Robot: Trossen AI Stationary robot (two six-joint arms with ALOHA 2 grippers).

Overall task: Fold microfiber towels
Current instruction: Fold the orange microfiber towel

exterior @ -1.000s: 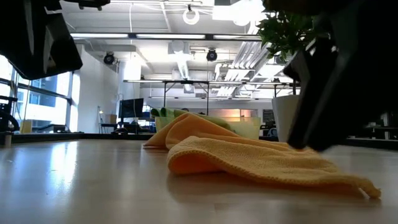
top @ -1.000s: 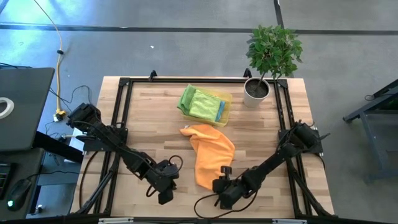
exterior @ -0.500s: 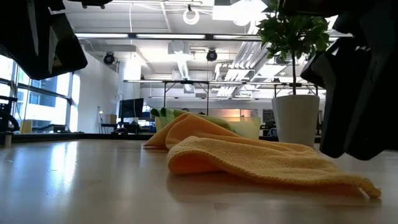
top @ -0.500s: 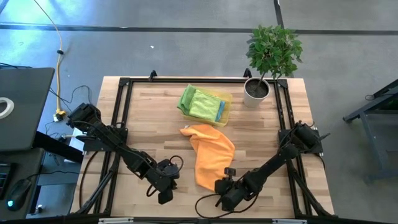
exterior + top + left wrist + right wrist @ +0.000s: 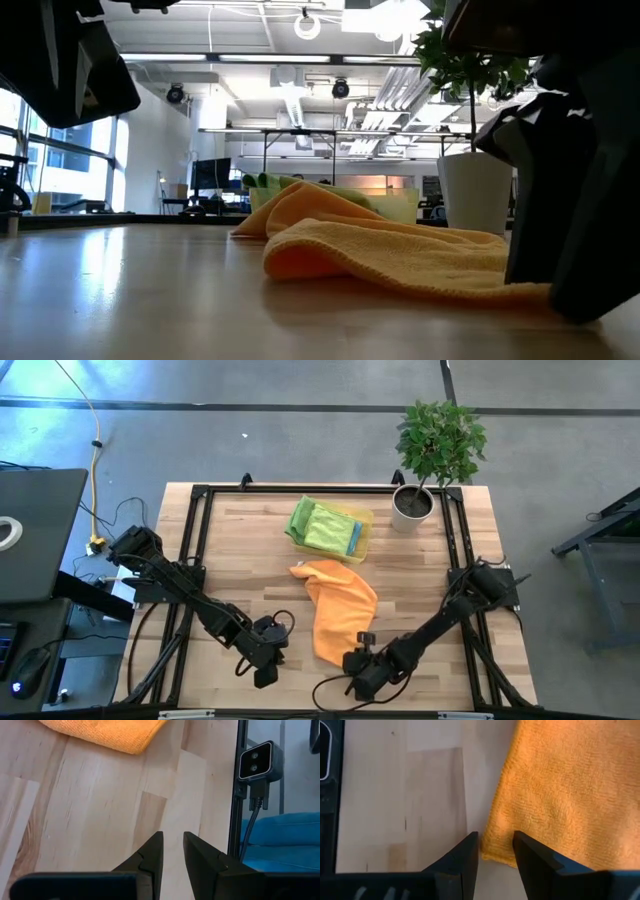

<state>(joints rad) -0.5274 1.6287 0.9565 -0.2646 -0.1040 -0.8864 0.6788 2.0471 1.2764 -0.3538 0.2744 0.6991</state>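
Wooden tabletop (image 5: 250, 550) held one orange towel (image 5: 338, 608), crumpled and unfolded. Remaining towels (image 5: 322, 526) sat heaped in the yellow tray (image 5: 366, 530). Right gripper (image 5: 493, 851) straddled the orange corner, fingers slightly parted; left gripper (image 5: 172, 851) idled nearby, likewise parted. No folds appeared complete.

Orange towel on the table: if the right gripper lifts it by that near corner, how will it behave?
The orange towel lies in soft rumpled folds, so it will probably drape limply. Its looped pile suggests a fair grip for the right gripper, whose jaws straddle the corner. It looks thin and light, so pushing would likely bunch it.
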